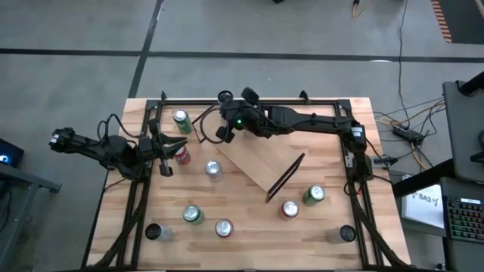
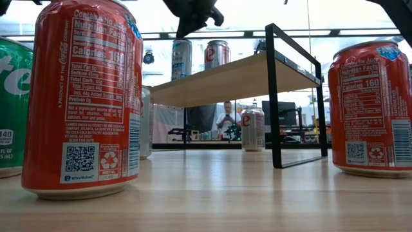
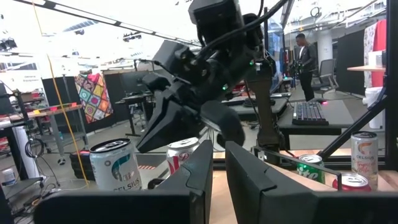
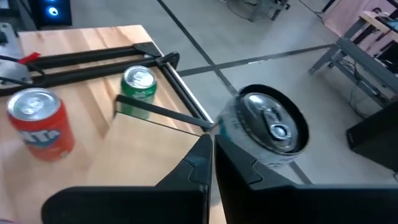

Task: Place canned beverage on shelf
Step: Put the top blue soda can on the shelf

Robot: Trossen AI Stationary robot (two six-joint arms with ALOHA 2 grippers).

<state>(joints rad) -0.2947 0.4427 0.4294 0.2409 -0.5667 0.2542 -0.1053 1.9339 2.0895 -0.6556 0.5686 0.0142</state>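
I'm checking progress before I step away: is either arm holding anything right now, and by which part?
Nothing is held. The left gripper and the right gripper both have their fingers shut, with nothing between them.

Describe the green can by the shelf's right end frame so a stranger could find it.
Find the light-wood shelf mid-table, then its black end frame on the right arm's side. Just beyond stand a red can and the green can, the only green one on that half.
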